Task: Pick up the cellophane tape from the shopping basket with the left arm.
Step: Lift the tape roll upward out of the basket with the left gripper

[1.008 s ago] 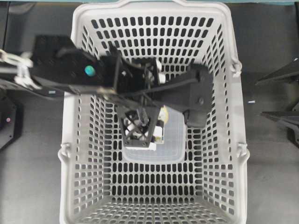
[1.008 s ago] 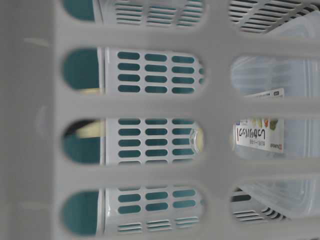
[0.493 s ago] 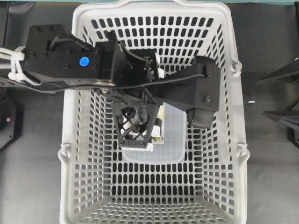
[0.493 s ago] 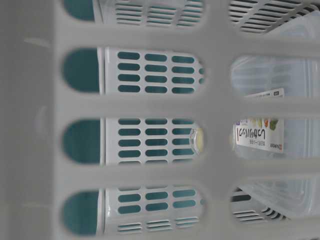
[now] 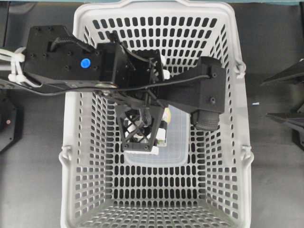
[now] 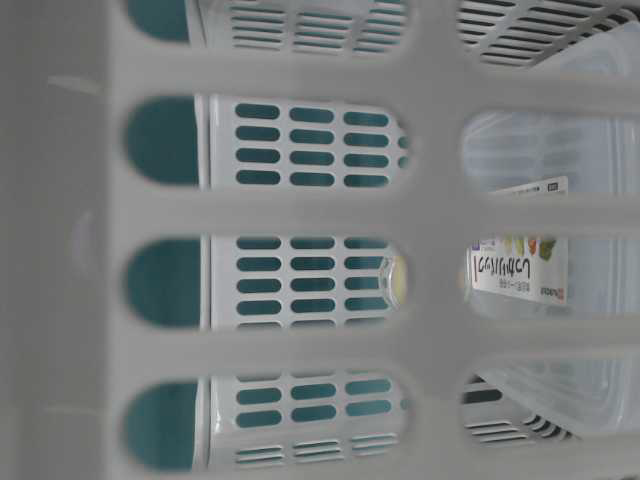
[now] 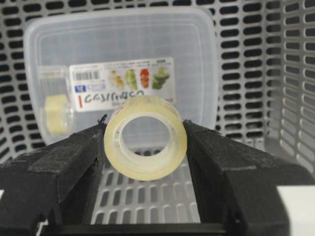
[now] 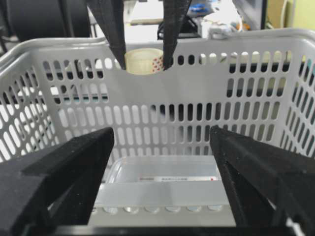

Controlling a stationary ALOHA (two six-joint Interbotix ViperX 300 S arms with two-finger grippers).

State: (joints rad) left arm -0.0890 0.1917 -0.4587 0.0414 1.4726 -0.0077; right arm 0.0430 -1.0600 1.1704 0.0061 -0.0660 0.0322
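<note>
Your left gripper (image 7: 145,147) is pinching the cellophane tape (image 7: 145,137) between its two black fingers (image 7: 64,167). The roll hangs in the air, up near the rim of the shopping basket (image 8: 256,88), above the clear box (image 7: 123,59) that lies on the basket floor near its middle. Your right gripper (image 8: 162,182) is spread wide and holds nothing.
</note>
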